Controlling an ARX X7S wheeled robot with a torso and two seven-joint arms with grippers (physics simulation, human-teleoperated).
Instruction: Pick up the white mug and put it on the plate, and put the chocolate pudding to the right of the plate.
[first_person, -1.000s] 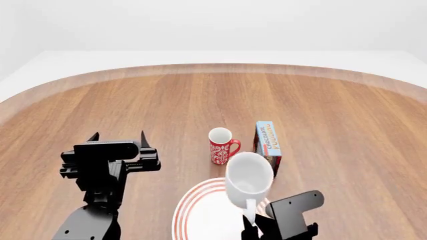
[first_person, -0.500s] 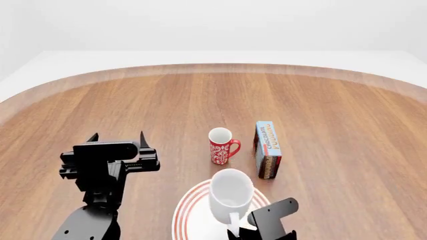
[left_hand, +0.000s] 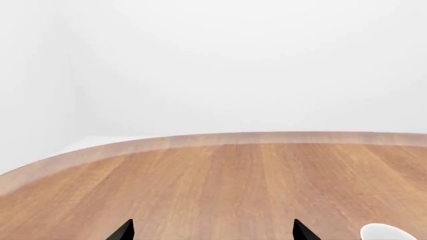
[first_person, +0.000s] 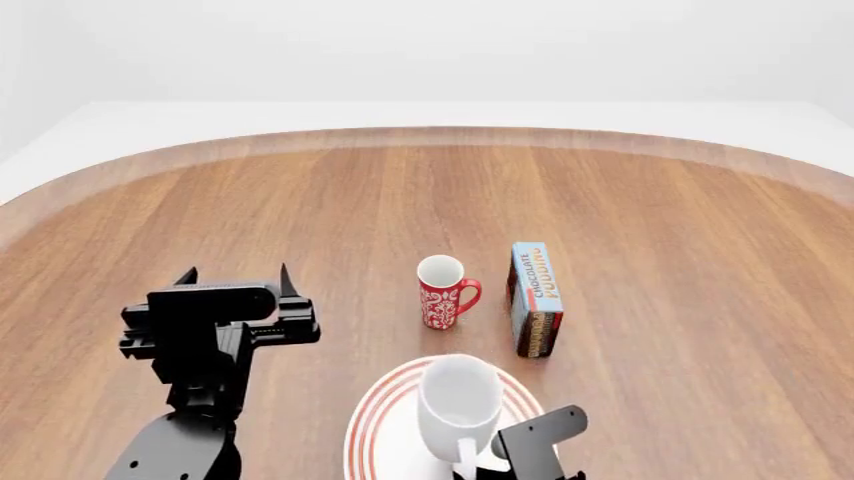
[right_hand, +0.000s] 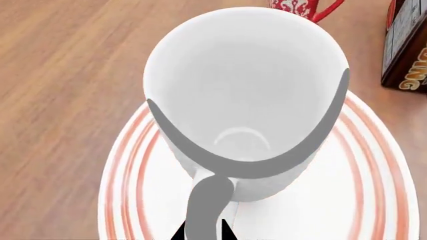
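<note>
The white mug is upright over the middle of the red-ringed plate at the near edge; whether it touches the plate I cannot tell. My right gripper is shut on its handle from the near side; the right wrist view shows the mug, the handle pinched by the gripper, and the plate beneath. The chocolate pudding box stands upright beyond the plate's right side, also in the right wrist view. My left gripper is open and empty, left of the plate; its tips show in the left wrist view.
A red mug with white pattern stands just beyond the plate, left of the pudding box; its base shows in the right wrist view. The round wooden table extends far back, with its curved rim ahead of the left wrist.
My right gripper has carried the white mug leftward and down, from beside the pudding box to over the plate's middle. The left arm has not moved.
</note>
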